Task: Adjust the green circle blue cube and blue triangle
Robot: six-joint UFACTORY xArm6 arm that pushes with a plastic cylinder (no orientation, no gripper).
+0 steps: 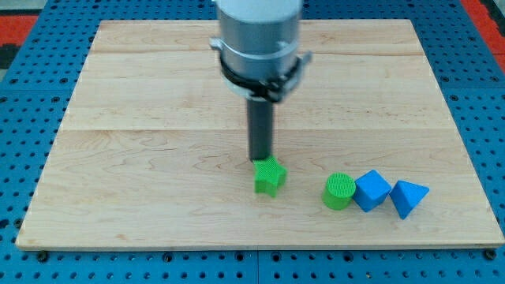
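Note:
The green circle (338, 191), a short cylinder, stands near the board's bottom edge, right of centre. The blue cube (372, 190) touches its right side. The blue triangle (408, 197) sits just right of the cube, close to it or touching. My tip (260, 159) is at the top edge of a green star-shaped block (269, 175), which lies left of the circle. The tip is well left of the circle, cube and triangle.
The blocks lie on a light wooden board (158, 118) set on a blue pegboard table (24, 118). The arm's grey body (259, 35) hangs over the board's top centre.

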